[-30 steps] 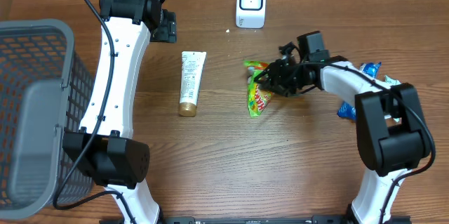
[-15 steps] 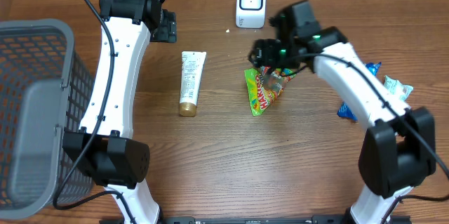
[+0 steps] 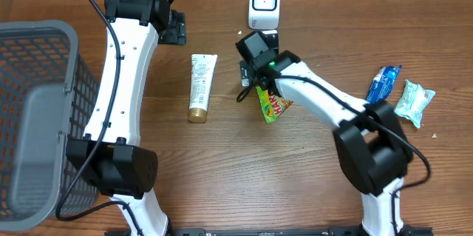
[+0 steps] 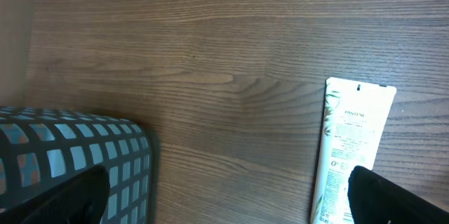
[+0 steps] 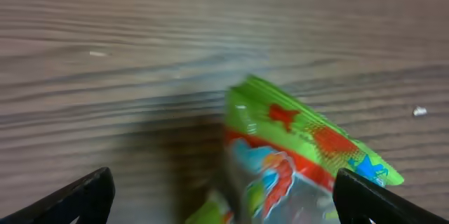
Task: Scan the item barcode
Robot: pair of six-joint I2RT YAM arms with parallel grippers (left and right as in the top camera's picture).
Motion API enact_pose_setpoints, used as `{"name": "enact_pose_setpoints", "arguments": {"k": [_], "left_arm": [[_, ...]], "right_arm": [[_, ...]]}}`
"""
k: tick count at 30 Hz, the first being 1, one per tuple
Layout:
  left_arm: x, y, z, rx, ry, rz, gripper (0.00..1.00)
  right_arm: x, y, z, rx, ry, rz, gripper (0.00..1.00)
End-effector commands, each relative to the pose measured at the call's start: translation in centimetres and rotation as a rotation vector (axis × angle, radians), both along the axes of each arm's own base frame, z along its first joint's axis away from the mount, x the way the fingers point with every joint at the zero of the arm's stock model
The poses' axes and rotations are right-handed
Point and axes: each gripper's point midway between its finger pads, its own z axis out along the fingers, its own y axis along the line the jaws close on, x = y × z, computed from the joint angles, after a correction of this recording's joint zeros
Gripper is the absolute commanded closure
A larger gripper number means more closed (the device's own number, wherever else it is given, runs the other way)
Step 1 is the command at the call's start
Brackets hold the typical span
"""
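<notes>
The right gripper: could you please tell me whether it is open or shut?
Open: the right gripper shows its fingertips at opposite frame edges, the green snack bag between them touching neither.

The barcode scanner (image 3: pixel 264 4) stands at the far edge of the table (image 3: pixel 222 177). The candy bag (image 3: pixel 275 105) lies just in front of the scanner. The Pantene tube (image 3: pixel 200 86) lies front-left of it, the basket (image 3: pixel 37 118) far left, and 2 snack packets (image 3: pixel 384 83) front-right, well apart from it.
</notes>
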Motion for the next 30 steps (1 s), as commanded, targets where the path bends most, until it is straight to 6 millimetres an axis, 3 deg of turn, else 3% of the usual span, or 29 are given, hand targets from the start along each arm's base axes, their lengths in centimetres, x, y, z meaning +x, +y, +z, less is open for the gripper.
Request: {"name": "enact_pose_setpoints", "arguments": {"k": [1,3,4,5,7,11,15,18,21,23,30], "left_arm": [[0.2,-0.1,-0.5,0.020,0.017,-0.014,0.00],[0.2,-0.1,-0.5,0.020,0.017,-0.014,0.00],[0.2,-0.1,-0.5,0.020,0.017,-0.014,0.00],[0.2,-0.1,-0.5,0.020,0.017,-0.014,0.00],[0.2,-0.1,-0.5,0.020,0.017,-0.014,0.00],[0.2,-0.1,-0.5,0.020,0.017,-0.014,0.00],[0.2,-0.1,-0.5,0.020,0.017,-0.014,0.00],[0.2,-0.1,-0.5,0.020,0.017,-0.014,0.00],[0.2,-0.1,-0.5,0.020,0.017,-0.014,0.00],[0.2,-0.1,-0.5,0.020,0.017,-0.014,0.00],[0.2,-0.1,-0.5,0.020,0.017,-0.014,0.00]], "right_arm": [[0.8,-1.7,-0.4,-0.059,-0.044,-0.090,0.06],[0.6,-1.8,-0.6,-0.067,-0.034,-0.089,0.21],[0.4,-2.0,-0.7,-0.076,-0.024,-0.088,0.49],[0.3,-2.1,-0.7,-0.081,-0.017,-0.088,0.70],[-0.1,-2.3,-0.9,-0.093,-0.001,-0.087,0.96],[-0.4,-2.3,0.2,-0.104,0.028,-0.072,0.96],[-1.3,2.2,5.1,0.141,0.152,0.071,0.96],[-2.7,7.7,9.5,0.492,0.253,0.295,0.96],[-4.1,10.8,12.3,0.776,0.336,0.438,0.96],[-4.4,11.5,11.8,0.898,0.395,0.429,0.96],[-4.5,11.6,5.1,1.041,0.467,0.210,0.96]]}}
